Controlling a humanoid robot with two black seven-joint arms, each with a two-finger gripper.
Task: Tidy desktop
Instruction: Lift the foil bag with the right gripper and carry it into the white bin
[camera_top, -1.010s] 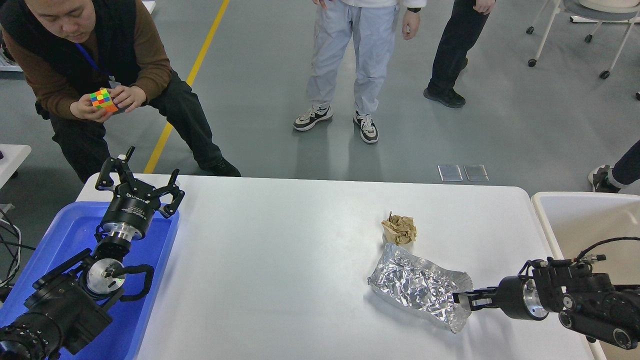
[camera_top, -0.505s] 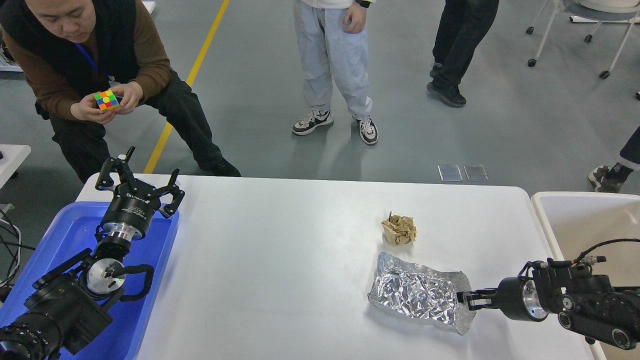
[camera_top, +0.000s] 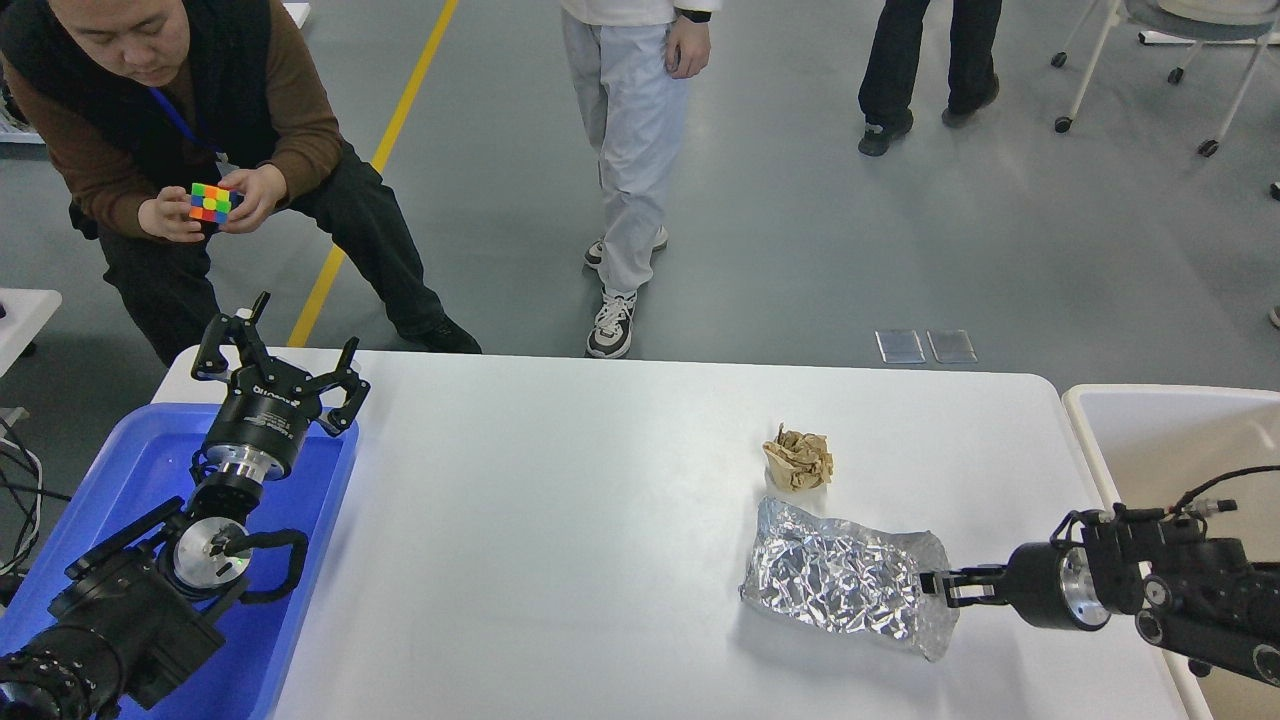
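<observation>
The white desktop (camera_top: 560, 520) holds a crumpled silver foil bag (camera_top: 840, 580) at the front right and a wad of brown paper (camera_top: 799, 458) just behind it. My right gripper (camera_top: 945, 588) comes in from the right, low over the desktop, and is shut on the foil bag's right edge. My left gripper (camera_top: 280, 352) is open and empty, fingers spread, above the far end of the blue tray (camera_top: 130, 470) at the left.
A beige-white bin (camera_top: 1150, 440) stands off the desktop's right edge, behind my right arm. A man crouches at the far left corner with a colour cube (camera_top: 210, 202). Two people stand on the floor beyond the desktop.
My right gripper has risen a little, and the foil bag is in about the same place. The left arm has not moved. The people behind have walked.
</observation>
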